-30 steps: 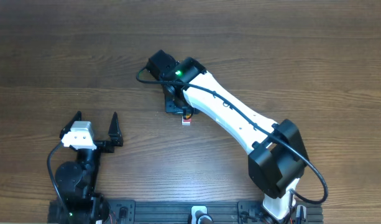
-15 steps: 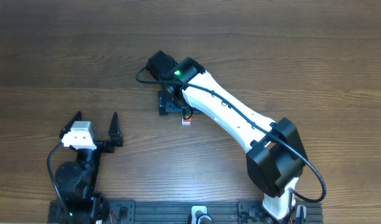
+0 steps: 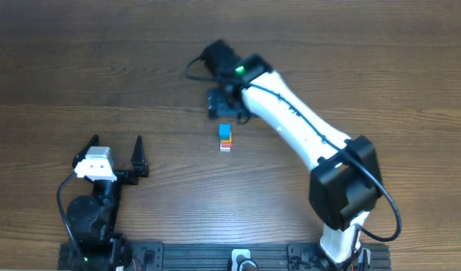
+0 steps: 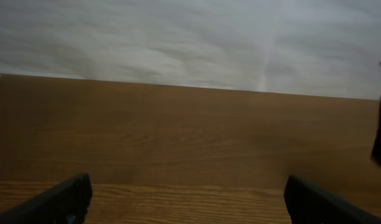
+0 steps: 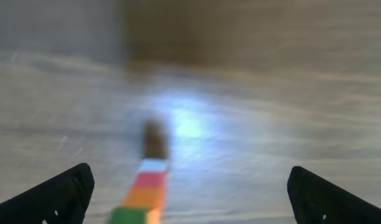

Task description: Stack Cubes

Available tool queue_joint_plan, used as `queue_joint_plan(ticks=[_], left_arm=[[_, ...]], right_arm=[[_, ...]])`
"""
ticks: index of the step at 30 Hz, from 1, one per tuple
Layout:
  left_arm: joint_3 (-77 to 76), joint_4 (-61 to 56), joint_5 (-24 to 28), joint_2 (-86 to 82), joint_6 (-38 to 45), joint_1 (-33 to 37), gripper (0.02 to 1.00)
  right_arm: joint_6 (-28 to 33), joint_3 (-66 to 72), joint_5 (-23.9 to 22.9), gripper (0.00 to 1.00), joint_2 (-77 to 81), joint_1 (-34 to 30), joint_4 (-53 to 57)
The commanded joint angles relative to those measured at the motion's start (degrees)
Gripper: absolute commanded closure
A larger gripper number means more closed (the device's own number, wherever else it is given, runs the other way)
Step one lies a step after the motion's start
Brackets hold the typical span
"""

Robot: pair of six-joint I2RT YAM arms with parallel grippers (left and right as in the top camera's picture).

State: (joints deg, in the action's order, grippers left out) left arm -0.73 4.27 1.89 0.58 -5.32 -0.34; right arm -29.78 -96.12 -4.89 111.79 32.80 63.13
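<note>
right arm: the right gripper (image 3: 226, 107) is hanging lifted above the worktop (image 3: 380, 68), fingers spread wide and holding nothing. in the right wrist view the gripper (image 5: 189, 171) is showing both fingers far apart with only wood grain and the stack between them.

the stack of cubes (image 3: 225, 138) is standing on the worktop below the right gripper, touching neither finger. from above i am reading a blue cube on top, then orange, then red and white at the foot. in the right wrist view the stack (image 5: 148, 190) is lying nearer one finger than the other, and a green band is showing at its near end. the stack is looking straight, though blur is keeping me from checking the edges.

left arm: the left gripper (image 3: 116, 140) is sitting well apart from the stack, near its own base, fingers open wide and empty. the left wrist view is agreeing (image 4: 187, 199).

judgement: i am taking the placing step as done, since the top cube is resting on the stack ungripped. the step in hand is getting the right gripper clear. the next move is calling for a rise straight away from the stack, fingers kept wide, with no sideways sweep until both are above the top cube. a brush against the column is looking likely to topple it.
</note>
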Motion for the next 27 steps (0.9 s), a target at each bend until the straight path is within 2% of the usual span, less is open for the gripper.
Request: queue_joint_plan(ticks=[1, 6, 13, 25, 27], left_arm=[[0.42, 0.00, -0.46, -0.26, 1.05, 0.20, 0.018], [0.42, 0.00, -0.46, -0.26, 1.05, 0.20, 0.018], [0.42, 0.00, -0.46, -0.26, 1.05, 0.20, 0.018], [0.42, 0.00, -0.46, -0.26, 1.05, 0.20, 0.018], [0.42, 0.00, -0.46, -0.26, 1.05, 0.20, 0.018]], right_arm=[[7.21, -0.74, -1.51, 0.007, -7.89, -8.96, 0.09], [12.55, 2.60, -6.32, 0.009, -16.09, -16.98, -1.18], [16.37, 21.05, -6.27, 0.009, -34.80, -25.86, -9.60], [18.93, 54.55, -5.05, 0.009, -73.48, -26.43, -27.23], [20.85, 59.82, -5.05, 0.007, -79.73, -26.77, -30.99]])
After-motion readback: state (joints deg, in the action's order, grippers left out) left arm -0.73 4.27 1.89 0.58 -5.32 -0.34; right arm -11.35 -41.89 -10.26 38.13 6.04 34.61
